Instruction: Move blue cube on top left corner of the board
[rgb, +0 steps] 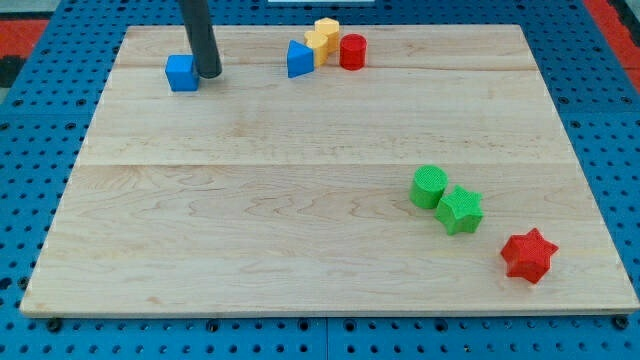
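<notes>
Red plastic star block (528, 255) is sitting far from my tip (209, 74), which is pressing gripperless against the blue plastic cube's (182, 72) right side.

A pale wooden board (300, 230) carries a blue cube (182, 73) near its top left; a blue wedge-like block (299, 60), two yellow blocks (322, 37) and a red cylinder (352, 51) cluster at top; green cylinder (429, 187), green star (460, 209) and red star (528, 255) sit lower right.
</notes>
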